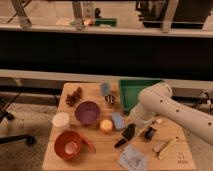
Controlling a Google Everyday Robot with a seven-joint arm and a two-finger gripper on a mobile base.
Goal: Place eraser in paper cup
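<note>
My gripper [131,128] hangs low over the wooden table [100,156], right of centre, at the end of the white arm [160,102] that reaches in from the right. It is shut on the eraser [128,133], a small dark block at its tip. A bowl [60,141], wide, red-orange and with a pale circle inside, stands at the table's front left, well to the left of the gripper. The fingers themselves are mostly hidden by the wrist.
A long black-handled tool [120,143] lies just below the gripper and a small black clip [150,133] to its right. Between gripper and white cup sit a blue sponge [118,120], an orange [105,125] and a purple bowl [87,112]. A green tray [125,86] stands behind.
</note>
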